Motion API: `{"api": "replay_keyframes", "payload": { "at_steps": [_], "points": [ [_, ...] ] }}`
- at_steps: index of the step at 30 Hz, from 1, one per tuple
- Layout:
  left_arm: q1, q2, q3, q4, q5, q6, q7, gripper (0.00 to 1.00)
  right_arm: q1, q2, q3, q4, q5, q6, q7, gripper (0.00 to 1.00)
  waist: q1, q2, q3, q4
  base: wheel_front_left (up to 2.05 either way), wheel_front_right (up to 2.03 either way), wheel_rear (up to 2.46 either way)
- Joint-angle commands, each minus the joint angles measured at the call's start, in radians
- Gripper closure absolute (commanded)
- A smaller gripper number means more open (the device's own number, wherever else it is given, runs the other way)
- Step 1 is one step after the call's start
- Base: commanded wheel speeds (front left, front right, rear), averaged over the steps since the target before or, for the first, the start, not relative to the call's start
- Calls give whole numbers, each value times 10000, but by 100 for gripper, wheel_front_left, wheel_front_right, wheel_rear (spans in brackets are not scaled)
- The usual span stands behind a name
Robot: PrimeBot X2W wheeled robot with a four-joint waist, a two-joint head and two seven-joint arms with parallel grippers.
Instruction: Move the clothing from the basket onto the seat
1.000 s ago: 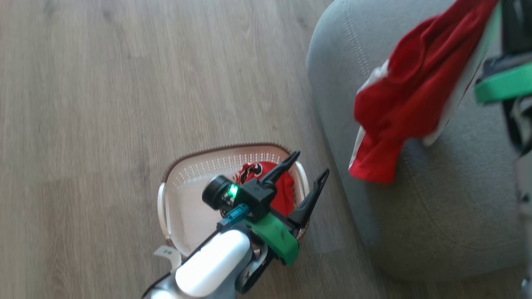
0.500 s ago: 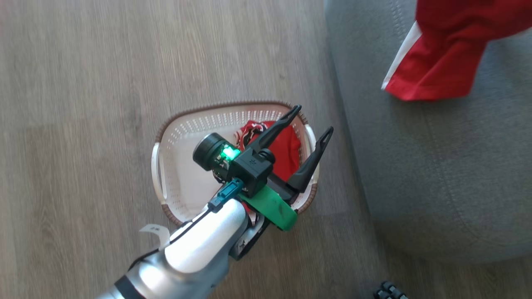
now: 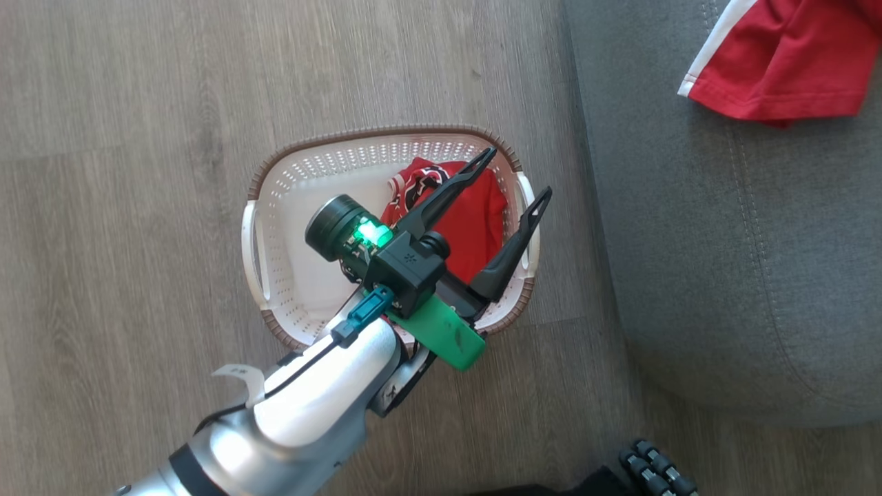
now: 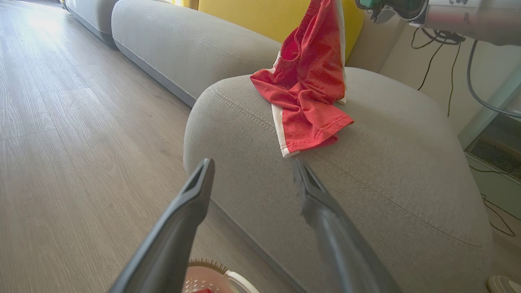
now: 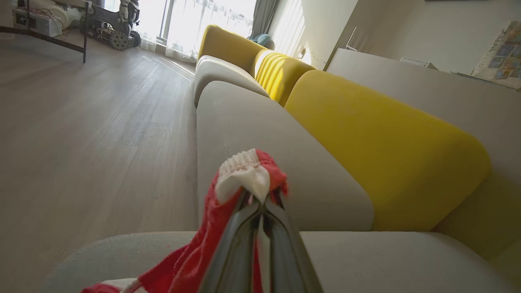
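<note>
The cream basket stands on the floor beside the grey seat. One red garment with black-and-white lettering lies in its right half. My left gripper hangs open above that garment and the basket's right rim, holding nothing. In the left wrist view the left gripper points at the seat. My right gripper is shut on the white-trimmed edge of the other red garment. That garment hangs down with its hem resting on the seat.
Pale wood floor surrounds the basket. Yellow back cushions run behind the grey seats. Cables hang at the wall to the seat's right. A dark ribbed part sits at the head view's bottom edge.
The head camera has shifted, so basket and seat now sit higher in the picture. The left gripper stays open over the basket. The held garment's hem now shows at the top right.
</note>
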Motion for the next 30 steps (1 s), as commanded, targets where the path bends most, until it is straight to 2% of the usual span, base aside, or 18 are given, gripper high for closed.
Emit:
{"api": "replay_keyframes", "payload": {
  "at_steps": [1,5,11,13,14,15,19,30],
  "points": [
    [-119,162,247,-407,120,109,72,0,330,170,-9,-33,-145,69,-85,100,-1,-1,75,-32,0,0,0],
    [-158,285,281,-532,129,189,147,0,884,580,-65,529,-262,69,-99,100,-1,-1,167,-89,0,0,0],
    [-229,425,318,-619,124,262,231,0,1208,837,-192,1484,-385,69,-102,100,-1,-1,221,-125,0,0,0],
    [-217,480,332,-611,120,298,232,0,1161,919,-129,1621,-396,69,-103,55,-1,-1,219,-167,0,0,0],
    [-205,498,334,-601,113,311,229,0,1147,957,-83,1685,-378,69,-103,18,-1,-1,201,-186,0,0,0],
    [-190,510,336,-583,103,323,224,0,1135,979,-34,1730,-359,69,-103,0,-1,-1,168,-206,0,0,0],
    [-94,525,355,-457,7,348,187,0,1187,1004,246,1590,-216,69,-104,0,-1,-1,-56,-278,0,0,0],
    [426,516,487,76,-435,322,-38,0,2047,769,1138,-291,495,69,-104,0,-1,-1,-1182,-453,0,0,0]
  ]
}}
